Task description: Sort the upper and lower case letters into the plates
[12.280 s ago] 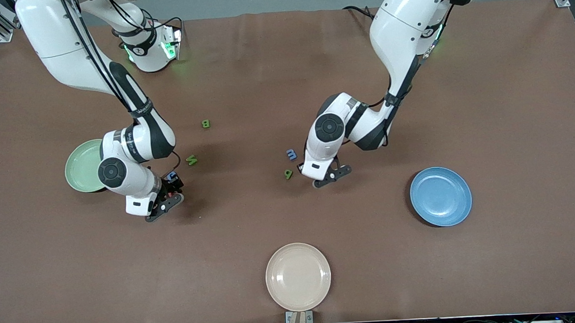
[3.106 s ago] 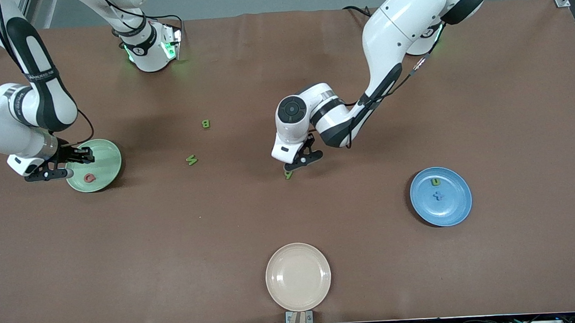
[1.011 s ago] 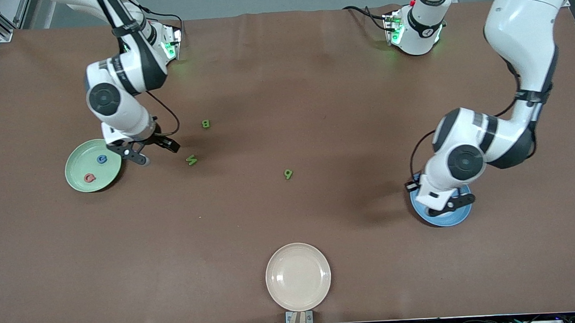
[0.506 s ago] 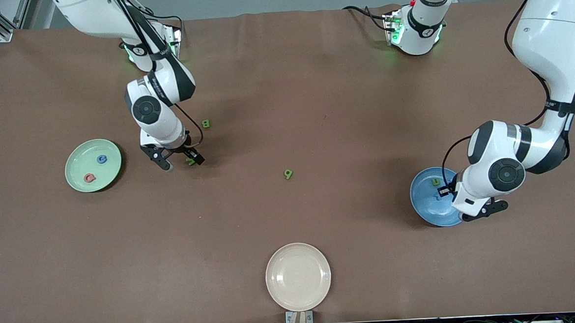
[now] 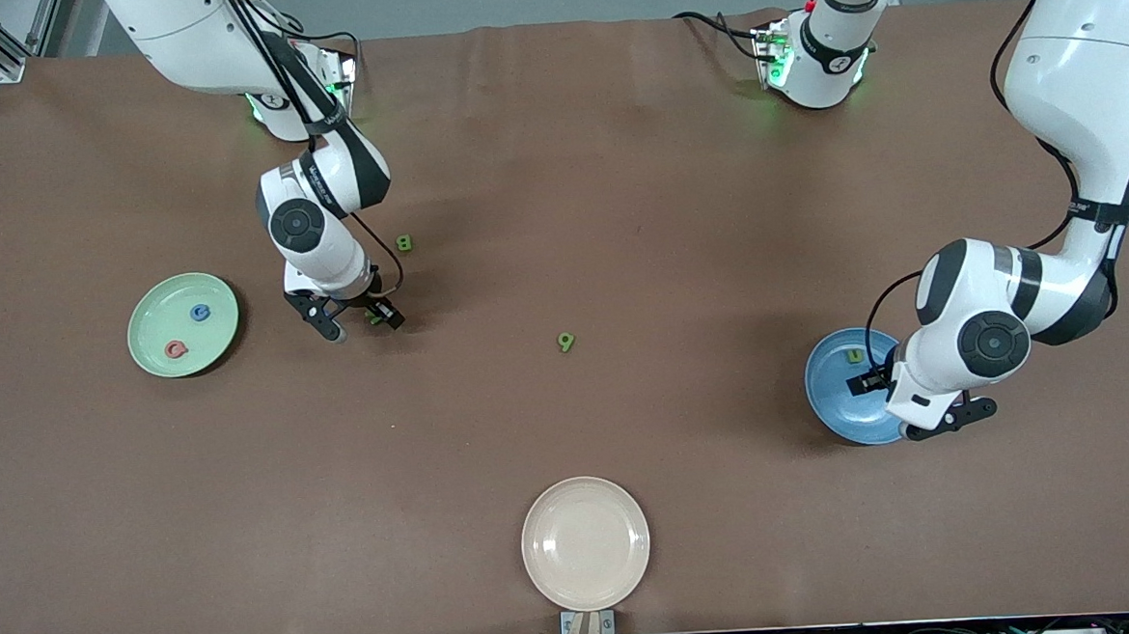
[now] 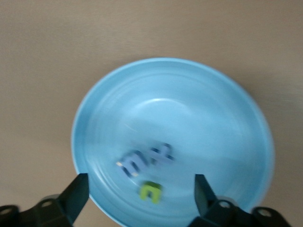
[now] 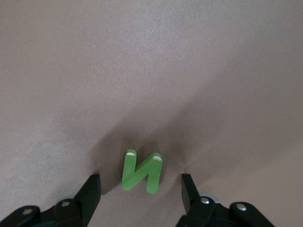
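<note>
Since a second ago, the right gripper has moved to straddle the green N (upright, at twelve o'clock between its spread fingers); the left gripper, fingers spread, has released over the blue plate.

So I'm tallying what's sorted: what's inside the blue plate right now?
In the blue plate: a blue m, a blue plus-like piece and a green letter. The open left gripper hangs over it, hiding part from the front.
</note>
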Robot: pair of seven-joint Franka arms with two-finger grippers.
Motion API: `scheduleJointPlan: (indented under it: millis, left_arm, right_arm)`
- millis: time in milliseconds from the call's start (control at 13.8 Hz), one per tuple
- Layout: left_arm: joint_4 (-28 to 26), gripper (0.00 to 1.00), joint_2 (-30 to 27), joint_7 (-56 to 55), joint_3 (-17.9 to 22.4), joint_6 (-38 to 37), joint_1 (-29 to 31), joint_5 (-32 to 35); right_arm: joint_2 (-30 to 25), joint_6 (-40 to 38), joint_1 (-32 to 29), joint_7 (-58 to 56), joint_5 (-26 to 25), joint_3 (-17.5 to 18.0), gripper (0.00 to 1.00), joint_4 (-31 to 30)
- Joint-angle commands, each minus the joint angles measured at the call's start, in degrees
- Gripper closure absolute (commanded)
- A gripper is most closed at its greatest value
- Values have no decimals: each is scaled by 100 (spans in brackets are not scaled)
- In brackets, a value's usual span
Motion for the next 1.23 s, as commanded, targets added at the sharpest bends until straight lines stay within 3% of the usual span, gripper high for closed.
scheduleJointPlan:
  millis: [0, 361, 650, 867, 1156]
  left_arm:
    - [242, 0, -121, -1034, -307, -416, -356, -3]
    - [831, 0, 161, -2539, -299, -434, -1480, -661]
    - [1437, 0, 617, -4016, -282, -399, -2298, -750]
    - [1518, 0, 759, -4448, -273, -294, -2676, -750]
    - [1806, 9, 1083, -4597, -238, 285, -3317, -733]
  right_arm:
    - [56, 22, -9, 63, 55, -3, 35, 32]
    - [83, 14, -36, 28, 55, -12, 46, 85]
    - [109, -12, -53, 11, 46, -29, 53, 155]
    - [144, -21, -44, 2, 28, -29, 69, 181]
    - [153, -39, -18, 2, 28, -29, 85, 216]
